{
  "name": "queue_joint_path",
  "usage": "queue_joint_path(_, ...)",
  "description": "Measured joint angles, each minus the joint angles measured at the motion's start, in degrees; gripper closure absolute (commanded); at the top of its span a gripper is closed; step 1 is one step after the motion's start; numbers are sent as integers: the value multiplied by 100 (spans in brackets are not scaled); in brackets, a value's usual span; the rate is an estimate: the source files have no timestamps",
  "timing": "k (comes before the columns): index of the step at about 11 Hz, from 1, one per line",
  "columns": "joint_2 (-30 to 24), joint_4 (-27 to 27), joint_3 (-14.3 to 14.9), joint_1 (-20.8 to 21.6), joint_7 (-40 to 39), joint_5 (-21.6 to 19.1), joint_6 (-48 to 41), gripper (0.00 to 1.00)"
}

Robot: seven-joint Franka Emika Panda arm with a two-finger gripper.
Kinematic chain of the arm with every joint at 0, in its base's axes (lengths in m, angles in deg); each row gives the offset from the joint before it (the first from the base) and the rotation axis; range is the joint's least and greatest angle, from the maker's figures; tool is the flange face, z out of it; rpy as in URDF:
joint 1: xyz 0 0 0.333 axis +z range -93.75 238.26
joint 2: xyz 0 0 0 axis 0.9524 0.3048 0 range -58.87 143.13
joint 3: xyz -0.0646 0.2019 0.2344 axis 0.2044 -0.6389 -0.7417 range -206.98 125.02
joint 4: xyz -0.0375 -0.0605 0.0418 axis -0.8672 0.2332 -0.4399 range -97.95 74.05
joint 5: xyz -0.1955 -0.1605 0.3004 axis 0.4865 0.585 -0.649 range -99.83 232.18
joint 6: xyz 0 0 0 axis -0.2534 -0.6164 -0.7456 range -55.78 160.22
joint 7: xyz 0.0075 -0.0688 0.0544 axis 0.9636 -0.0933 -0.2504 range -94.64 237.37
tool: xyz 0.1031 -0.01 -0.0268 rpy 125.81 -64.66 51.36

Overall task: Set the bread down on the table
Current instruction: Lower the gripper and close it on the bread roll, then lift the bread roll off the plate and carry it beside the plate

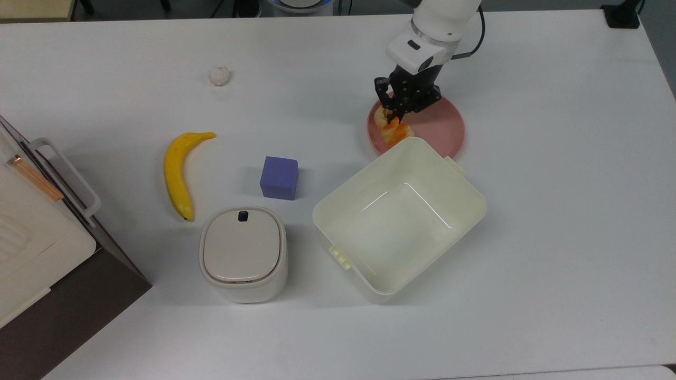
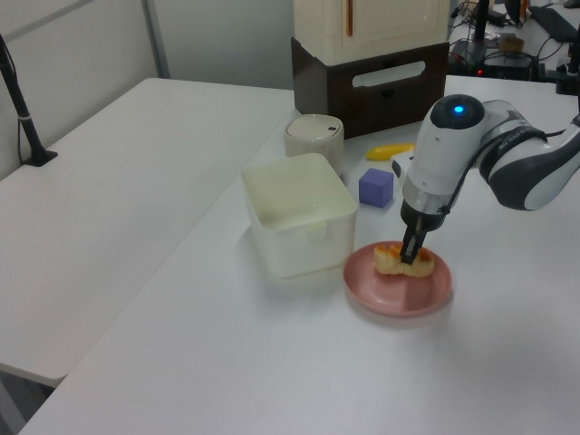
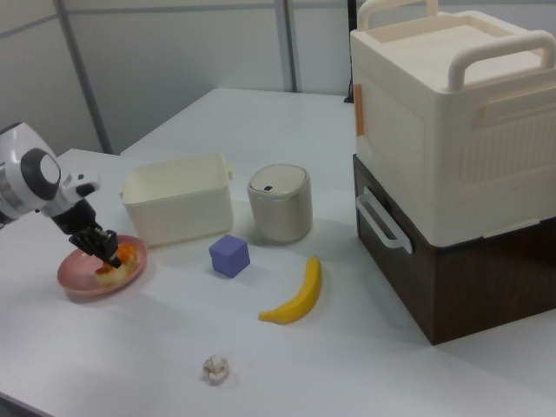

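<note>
Near the table's (image 1: 554,221) middle stands the cream bin (image 1: 400,219), its far rim beside the pink plate (image 1: 441,126). On that plate lies the bread (image 1: 392,132), with the gripper (image 1: 403,108) pinched shut on it. Grasping looks done; next comes lifting clear, then carrying toward bare tabletop.

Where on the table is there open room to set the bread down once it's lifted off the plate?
The gripper is shut on the bread over the pink plate. The table is bare on the top view's right of the plate. Another free patch lies between the plate and the white ball. It is crowded where the cream bin touches the plate.
</note>
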Motion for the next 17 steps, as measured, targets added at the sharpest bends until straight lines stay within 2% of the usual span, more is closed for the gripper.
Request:
queue_joint_path(1,-46,155,6,-53,-560,-59,-416,100)
queue_joint_path(3,-239,578,11,-135,-2265,-777,-1558,100)
queue_joint_path(5,-455,921,15,-279,-3396,-1104,-2495,100)
queue_joint_path(8,-507,908,55,-630,-4090,-1083,-2611,100)
queue_joint_path(10,-453,800,66,-977,-4271,-762,-2574,100)
queue_joint_path(11,-429,746,69,-1146,-4307,-658,-2501,91)
queue_joint_path(12,-409,712,70,-1278,-4338,-561,-2458,54)
queue_joint_path(13,-394,683,70,-1344,-4354,-505,-2448,13)
queue_joint_path(14,-379,671,69,-1350,-4358,-491,-2447,0)
queue_joint_path(17,-364,670,64,-1338,-4359,-490,-2447,0)
